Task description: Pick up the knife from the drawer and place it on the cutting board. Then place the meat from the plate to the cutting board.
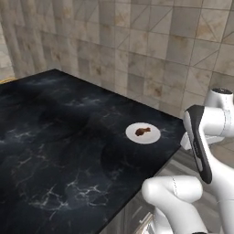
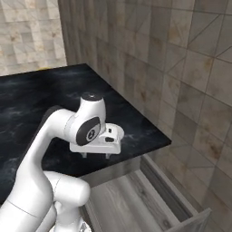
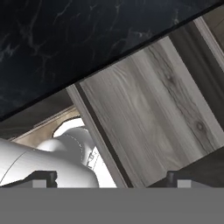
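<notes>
On black marble counter (image 1: 68,151), one round white plate (image 1: 153,137) bearing one reddish-brown meat (image 1: 142,132) is seen; gripper (image 2: 96,155) is spread wide above grey wood-grain drawer (image 2: 131,199).

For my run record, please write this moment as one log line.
drawer: open, no knife seen inside | gripper: open, empty, above drawer at counter edge | meat: on plate

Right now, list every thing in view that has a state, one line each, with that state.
drawer: pulled open under the counter edge; the grey wood-grain floor that shows is bare.
gripper: open, empty, hanging above the open drawer.
meat: lying on the plate.
plate: flat on the black counter near its edge, bearing the meat.
</notes>
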